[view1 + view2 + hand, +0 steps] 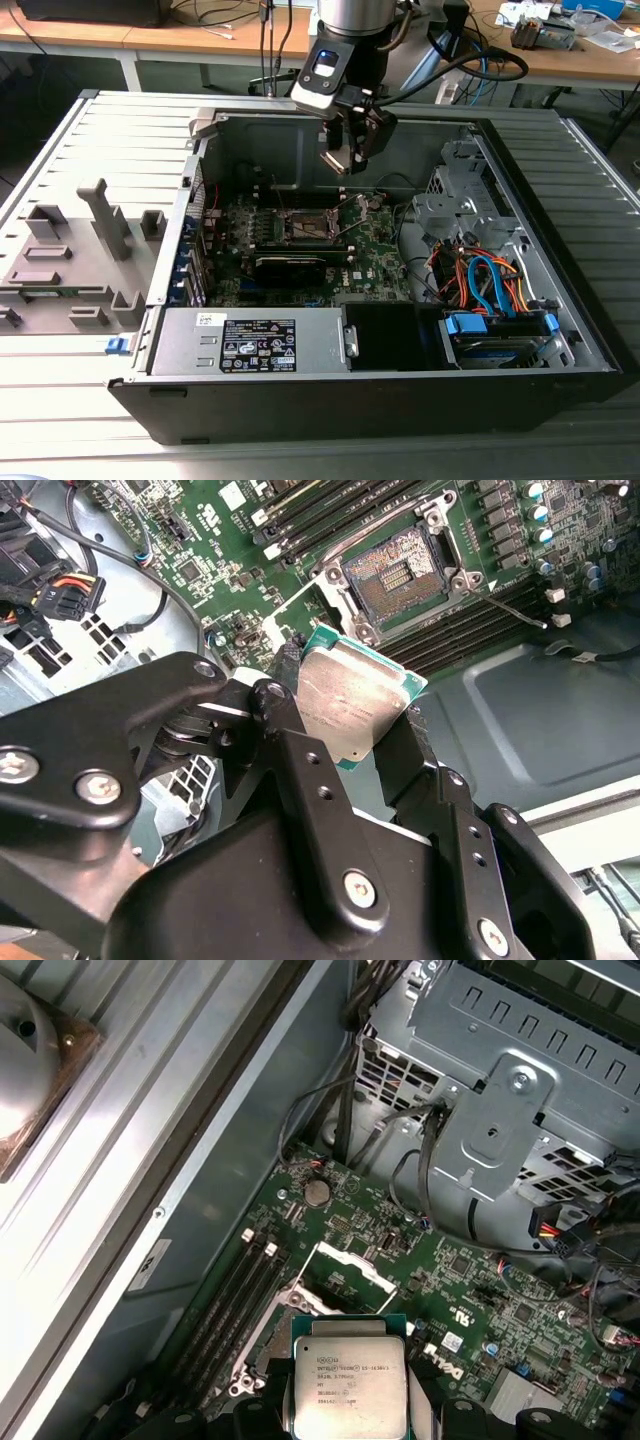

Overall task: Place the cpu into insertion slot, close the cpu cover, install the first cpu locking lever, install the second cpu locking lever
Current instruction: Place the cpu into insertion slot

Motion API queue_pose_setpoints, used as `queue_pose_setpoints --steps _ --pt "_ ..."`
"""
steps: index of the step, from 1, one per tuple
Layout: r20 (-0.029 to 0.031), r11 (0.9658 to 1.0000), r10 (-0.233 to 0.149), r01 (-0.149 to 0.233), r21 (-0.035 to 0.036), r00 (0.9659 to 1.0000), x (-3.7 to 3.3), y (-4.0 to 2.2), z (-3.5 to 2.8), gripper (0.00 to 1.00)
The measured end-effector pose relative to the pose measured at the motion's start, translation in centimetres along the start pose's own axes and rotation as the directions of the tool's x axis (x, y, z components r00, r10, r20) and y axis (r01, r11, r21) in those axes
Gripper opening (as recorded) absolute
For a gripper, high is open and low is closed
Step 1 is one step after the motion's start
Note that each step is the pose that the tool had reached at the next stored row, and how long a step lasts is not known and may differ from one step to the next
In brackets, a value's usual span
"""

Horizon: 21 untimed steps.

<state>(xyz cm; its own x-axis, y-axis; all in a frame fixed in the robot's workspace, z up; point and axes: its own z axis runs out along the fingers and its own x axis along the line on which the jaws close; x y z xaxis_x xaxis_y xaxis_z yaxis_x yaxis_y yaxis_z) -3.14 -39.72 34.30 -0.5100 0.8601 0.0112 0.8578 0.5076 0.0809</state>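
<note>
One cpu (345,700), jaws clamped on its edges, above the insertion slot (398,575); light, stiff, fragile underside I'd guess; edge-hold only.

I'm looking at a grey ribbed bench (80,420) across the foreground. Behind it are two wood-top desks: one (190,40) at the exterior view's left w/ a white leg (130,72), one (590,62) at the right w/ clutter (545,30) on top. Cables (268,45) hang btwn them. Dark under the desks — light's even, soft.
</note>
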Motion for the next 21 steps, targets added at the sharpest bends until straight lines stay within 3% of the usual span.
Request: queue_pose_setpoints --steps 21 --pt "0.0037 0.999 0.045 -0.045 -0.0006 0.999 0.0 0.0 0.01 0.55"
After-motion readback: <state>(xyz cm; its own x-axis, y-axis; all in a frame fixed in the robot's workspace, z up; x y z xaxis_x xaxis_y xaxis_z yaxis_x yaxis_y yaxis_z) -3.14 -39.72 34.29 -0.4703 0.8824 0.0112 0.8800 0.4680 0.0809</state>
